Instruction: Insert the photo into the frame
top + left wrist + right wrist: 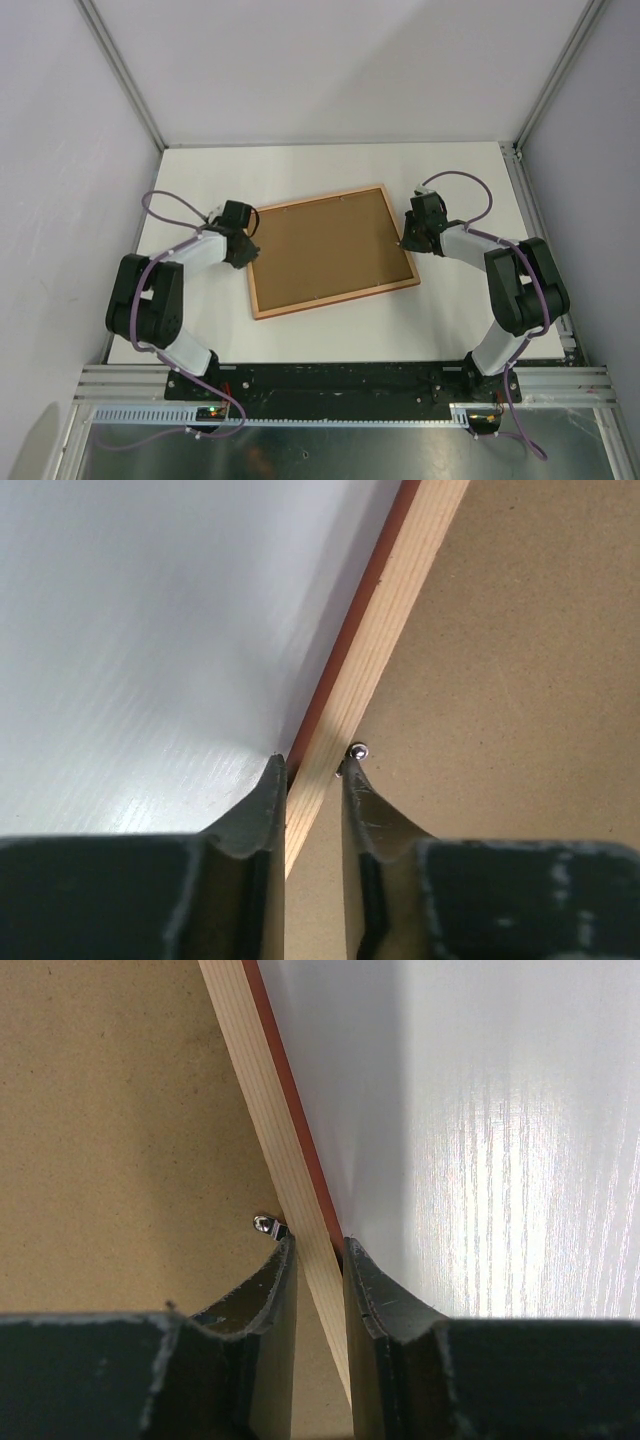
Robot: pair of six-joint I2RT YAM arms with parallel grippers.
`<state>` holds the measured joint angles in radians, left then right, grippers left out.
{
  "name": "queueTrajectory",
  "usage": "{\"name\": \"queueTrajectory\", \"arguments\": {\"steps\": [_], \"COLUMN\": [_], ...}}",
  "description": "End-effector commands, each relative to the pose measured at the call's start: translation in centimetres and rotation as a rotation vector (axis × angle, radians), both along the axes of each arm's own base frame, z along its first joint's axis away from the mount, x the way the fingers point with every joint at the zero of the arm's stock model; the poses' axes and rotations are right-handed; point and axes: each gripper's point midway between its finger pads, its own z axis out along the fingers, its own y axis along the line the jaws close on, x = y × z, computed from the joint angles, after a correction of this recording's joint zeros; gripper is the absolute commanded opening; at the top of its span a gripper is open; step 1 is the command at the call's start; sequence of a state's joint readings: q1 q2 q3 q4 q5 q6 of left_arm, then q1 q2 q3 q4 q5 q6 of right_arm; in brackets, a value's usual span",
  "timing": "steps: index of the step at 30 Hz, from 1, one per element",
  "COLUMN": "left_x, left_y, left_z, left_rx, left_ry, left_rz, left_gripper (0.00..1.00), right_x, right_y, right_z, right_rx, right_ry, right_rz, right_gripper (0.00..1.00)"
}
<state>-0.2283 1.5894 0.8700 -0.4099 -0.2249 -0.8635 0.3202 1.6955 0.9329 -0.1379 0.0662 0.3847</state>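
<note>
The frame lies back up. The left pincer and right pincer each squeeze its side rails.

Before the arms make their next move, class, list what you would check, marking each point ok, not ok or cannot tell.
1. The left gripper is closed on a side rail of the frame: ok.
2. The right gripper is closed on the opposite rail: ok.
3. The frame lies back up on the table: ok.
4. The backing board sits inside the frame: ok.
5. The photo is in the frame: cannot tell, the board covers it.
</note>
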Motion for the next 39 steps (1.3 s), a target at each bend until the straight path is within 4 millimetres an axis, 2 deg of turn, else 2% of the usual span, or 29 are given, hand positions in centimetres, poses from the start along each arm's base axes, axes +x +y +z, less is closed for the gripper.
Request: {"name": "queueTrajectory", "arguments": {"steps": [1,4,13,15,17,20,22,24,27,32,35,39], "left_x": [-1.6,-1.8,-0.3,0.1,0.4,0.7,0.8,0.7,0.5,0.0,-0.5,-0.9], "left_y": [1.5,1.9,1.7,1.4,1.2,1.0,0.8,0.5,-0.6,-2.8,-4.4,-6.0], "left_z": [-0.9,-0.9,1.0,1.7,2.7,4.4,5.6,6.6,7.9,9.5,9.9,10.0], "left_rx": [0.088,0.117,0.137,0.133,0.131,0.133,0.133,0.129,0.111,0.069,0.044,0.024], "left_ry": [0.036,0.039,-0.012,-0.035,-0.065,-0.114,-0.147,-0.177,-0.218,-0.271,-0.288,-0.294], "left_rz": [-0.017,-0.041,-0.123,-0.152,-0.18,-0.219,-0.245,-0.276,-0.328,-0.404,-0.454,-0.503], "left_gripper": [0.1,0.01,0.01,0.07,0.16,0.46,0.61,0.7,0.77,0.78,0.78,0.79], "right_x": [-3.4,-3.4,-3.3,-3.4,-3.3,-3.3,-3.2,-3.2,-3.1,-3.1,-3.4,-3.9], "right_y": [-0.5,-0.5,-0.5,-0.6,-0.7,-0.8,-0.8,-0.8,-0.7,-0.6,-0.9,-1.3], "right_z": [-3.0,-3.0,-2.8,-2.8,-2.7,-2.6,-2.5,-2.5,-2.3,-1.7,-1.4,-1.1], "right_rx": [-0.019,-0.017,-0.018,-0.024,-0.027,-0.03,-0.031,-0.03,-0.028,-0.028,-0.039,-0.064], "right_ry": [0.147,0.148,0.142,0.141,0.138,0.135,0.132,0.128,0.125,0.112,0.116,0.12], "right_rz": [0.0,0.0,0.001,0.001,0.0,-0.001,-0.001,0.003,0.008,0.015,0.01,0.007], "right_gripper": [0.0,0.0,0.0,0.0,0.0,0.0,0.0,0.0,0.08,0.3,0.42,0.52]}}
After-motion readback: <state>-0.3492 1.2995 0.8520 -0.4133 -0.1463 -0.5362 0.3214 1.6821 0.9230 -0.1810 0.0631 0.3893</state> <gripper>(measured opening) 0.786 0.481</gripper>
